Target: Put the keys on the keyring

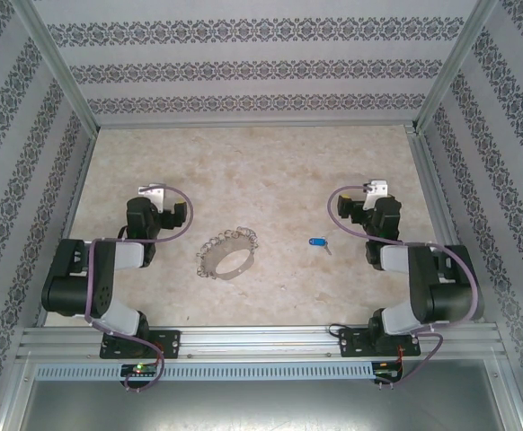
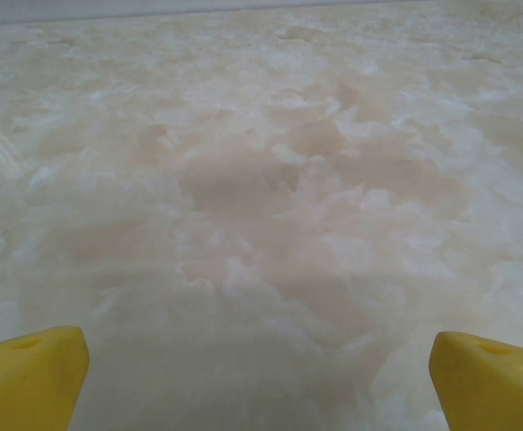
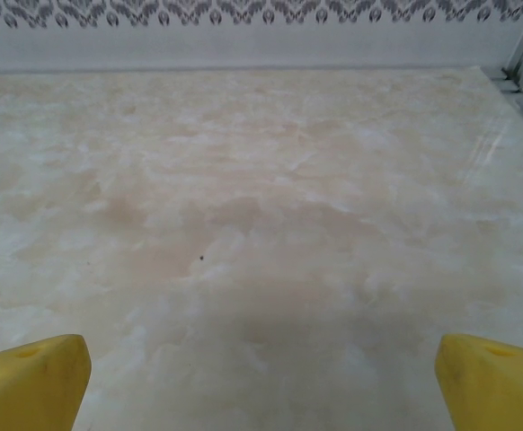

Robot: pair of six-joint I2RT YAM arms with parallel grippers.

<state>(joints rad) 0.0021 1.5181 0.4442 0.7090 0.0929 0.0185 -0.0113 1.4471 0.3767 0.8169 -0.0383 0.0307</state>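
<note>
On the table (image 1: 270,171), keyring (image 1: 226,255) and separate tiny blue key (image 1: 317,241), blade apparently rightward.

Bright, even light, shadows faint and soft. Wrist views hazy (near corners blurred); slight glare streaks on the table (image 3: 493,148).

No writing, label, brand, number or sign is legible. The far wall (image 1: 261,67) bears bands of dark floral ornament, not letters, and the desk (image 1: 270,162) has a plain marbled beige surface.
</note>
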